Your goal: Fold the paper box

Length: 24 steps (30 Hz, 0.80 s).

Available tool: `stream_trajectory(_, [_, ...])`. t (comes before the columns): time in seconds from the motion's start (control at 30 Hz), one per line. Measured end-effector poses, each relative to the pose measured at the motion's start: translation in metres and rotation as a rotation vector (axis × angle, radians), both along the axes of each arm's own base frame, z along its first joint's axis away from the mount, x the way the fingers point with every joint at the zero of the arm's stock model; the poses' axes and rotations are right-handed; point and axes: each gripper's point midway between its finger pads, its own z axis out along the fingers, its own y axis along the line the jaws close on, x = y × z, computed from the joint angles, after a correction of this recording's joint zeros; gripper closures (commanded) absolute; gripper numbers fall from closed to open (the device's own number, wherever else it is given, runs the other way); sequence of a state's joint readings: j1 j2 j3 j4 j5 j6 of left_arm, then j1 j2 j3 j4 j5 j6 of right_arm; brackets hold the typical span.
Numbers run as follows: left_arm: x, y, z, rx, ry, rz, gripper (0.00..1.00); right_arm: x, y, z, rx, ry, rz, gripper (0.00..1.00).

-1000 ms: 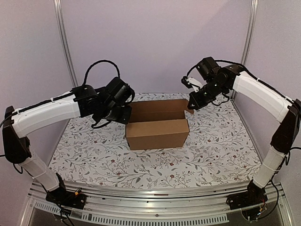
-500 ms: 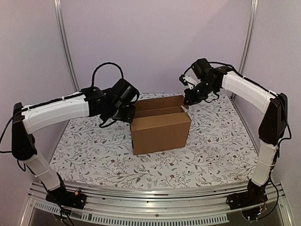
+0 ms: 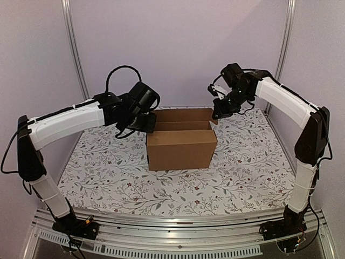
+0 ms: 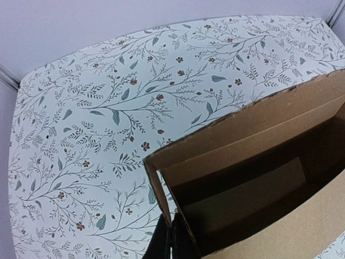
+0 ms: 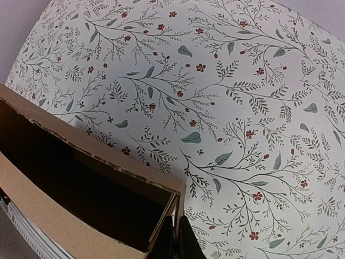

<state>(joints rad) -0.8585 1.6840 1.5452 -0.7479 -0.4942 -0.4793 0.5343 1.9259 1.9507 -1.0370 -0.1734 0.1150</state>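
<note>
The paper box (image 3: 180, 150) stands open-topped in the middle of the table, plain brown cardboard with its long front wall facing me. My left gripper (image 3: 151, 125) is at the box's left end. In the left wrist view its black fingers (image 4: 172, 244) are shut on the top edge of the left side wall (image 4: 161, 183). My right gripper (image 3: 214, 114) is at the back right corner. In the right wrist view it (image 5: 177, 241) pinches the right end wall (image 5: 180, 202). The inside of the box (image 5: 70, 178) is dark and looks empty.
A floral cloth covers the table (image 3: 102, 172). Metal frame posts (image 3: 74, 54) rise at both back corners against purple walls. An aluminium rail (image 3: 178, 237) carrying both arm bases runs along the near edge.
The box has risen from low and squashed to taller and square, after skewing briefly. Both grippers moved slightly inward with its ends.
</note>
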Motion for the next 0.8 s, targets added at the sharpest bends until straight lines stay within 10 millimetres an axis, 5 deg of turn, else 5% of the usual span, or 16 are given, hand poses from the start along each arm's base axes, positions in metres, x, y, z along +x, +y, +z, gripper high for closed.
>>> stream_trajectory(0.47, [0.0, 0.0, -0.01, 0.027, 0.048, -0.002, 1.0, -0.015, 0.005, -0.005, 0.065, 0.127, -0.052, 1.0])
stream_trajectory(0.63, [0.001, 0.0, -0.008, 0.026, 0.05, -0.004, 1.0, -0.018, 0.009, -0.005, 0.084, 0.143, -0.037, 0.71])
stream_trajectory(0.8, [-0.001, -0.008, -0.01, 0.004, 0.07, -0.029, 1.0, -0.024, 0.016, -0.003, 0.104, 0.151, 0.014, 0.54])
